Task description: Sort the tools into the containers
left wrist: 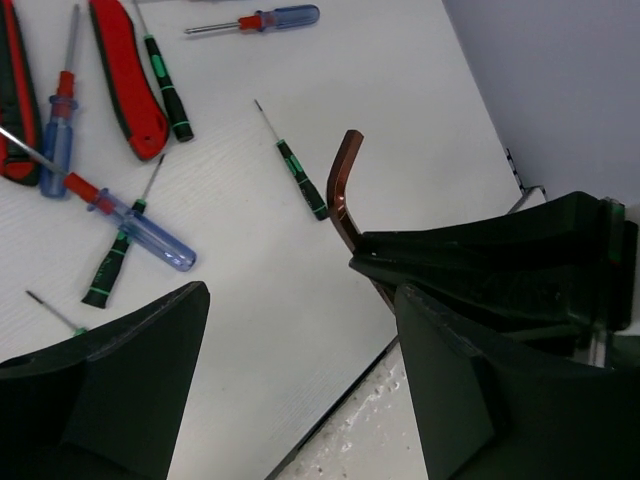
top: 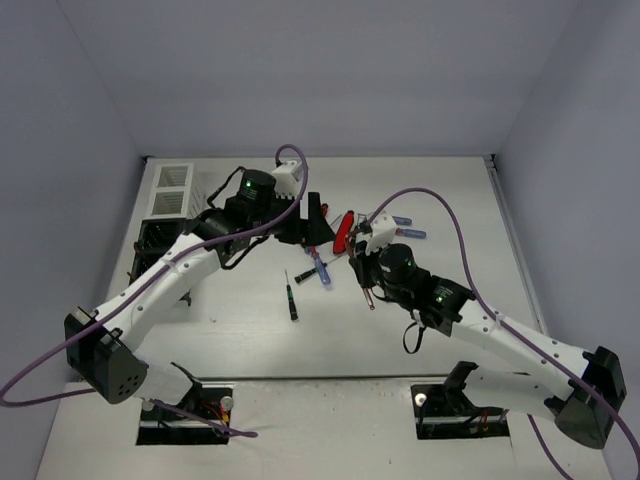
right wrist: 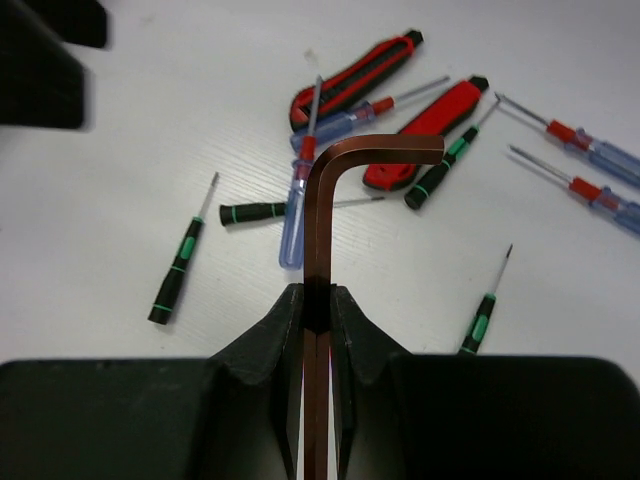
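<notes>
My right gripper [right wrist: 317, 305] is shut on a copper-brown L-shaped hex key [right wrist: 318, 220] and holds it above the table; the key also shows in the left wrist view [left wrist: 344, 185]. My left gripper [left wrist: 300, 380] is open and empty, just left of the right gripper [top: 364, 272] over the tool pile. Red-handled utility knives [right wrist: 350, 75], blue/red screwdrivers [right wrist: 296, 215] and black/green screwdrivers [right wrist: 172, 280] lie scattered on the table. The white bins [top: 172, 190] and black bins [top: 150, 250] stand at the far left, partly hidden by the left arm.
A lone black/green screwdriver [top: 292, 298] lies nearer the arm bases. The table's back edge [left wrist: 340, 400] runs well beyond the left gripper. Purple cables loop over both arms. Grey walls close in the table on three sides.
</notes>
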Controlling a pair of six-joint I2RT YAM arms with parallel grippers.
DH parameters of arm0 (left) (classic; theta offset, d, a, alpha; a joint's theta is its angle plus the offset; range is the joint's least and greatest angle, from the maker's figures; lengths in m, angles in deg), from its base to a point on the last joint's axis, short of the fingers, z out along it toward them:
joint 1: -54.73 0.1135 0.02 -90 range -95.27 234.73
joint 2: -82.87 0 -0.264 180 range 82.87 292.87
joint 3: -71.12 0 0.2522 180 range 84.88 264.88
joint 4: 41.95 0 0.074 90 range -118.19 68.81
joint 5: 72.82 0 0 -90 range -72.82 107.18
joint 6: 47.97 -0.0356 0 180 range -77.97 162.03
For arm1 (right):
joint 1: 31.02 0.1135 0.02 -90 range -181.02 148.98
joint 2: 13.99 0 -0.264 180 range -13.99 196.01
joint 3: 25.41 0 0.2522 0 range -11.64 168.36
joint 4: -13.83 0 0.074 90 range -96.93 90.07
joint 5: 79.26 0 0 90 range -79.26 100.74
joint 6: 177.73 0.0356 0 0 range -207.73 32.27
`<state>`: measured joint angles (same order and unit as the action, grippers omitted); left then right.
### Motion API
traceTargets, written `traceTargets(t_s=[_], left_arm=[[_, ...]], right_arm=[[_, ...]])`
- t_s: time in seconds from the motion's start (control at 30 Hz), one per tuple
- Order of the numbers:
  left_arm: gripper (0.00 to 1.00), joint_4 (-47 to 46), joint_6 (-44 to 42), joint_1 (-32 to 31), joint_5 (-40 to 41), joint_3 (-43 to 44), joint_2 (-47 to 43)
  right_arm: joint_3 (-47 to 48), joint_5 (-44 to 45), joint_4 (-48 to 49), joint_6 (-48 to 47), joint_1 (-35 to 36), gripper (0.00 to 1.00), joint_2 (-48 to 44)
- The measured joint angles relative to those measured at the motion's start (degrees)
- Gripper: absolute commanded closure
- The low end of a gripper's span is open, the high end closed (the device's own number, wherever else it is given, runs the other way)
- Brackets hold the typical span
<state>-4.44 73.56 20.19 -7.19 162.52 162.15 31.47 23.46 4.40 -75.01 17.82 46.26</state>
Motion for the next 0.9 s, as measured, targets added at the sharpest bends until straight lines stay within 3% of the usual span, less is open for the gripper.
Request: traceTargets(t_s=[0.47,0.77,0.9], left_arm=[[0.31,-4.6,4.2,-5.6,0.3,1.8,6.0],[0.60,-7.9,8.2,-5.6,0.9,1.4,7.0],[0.81,-8.8,9.6,-5.6,1.1,1.3,7.2]], right_arm=[[0.0,-8.7,2.3,-3.4,0.0,1.00,-2.3],[0.0,-10.6,4.1,-3.0,0.3,1.00,-3.0],[0.0,-11.0,5.2,-2.5,0.4,1.00,-3.1]])
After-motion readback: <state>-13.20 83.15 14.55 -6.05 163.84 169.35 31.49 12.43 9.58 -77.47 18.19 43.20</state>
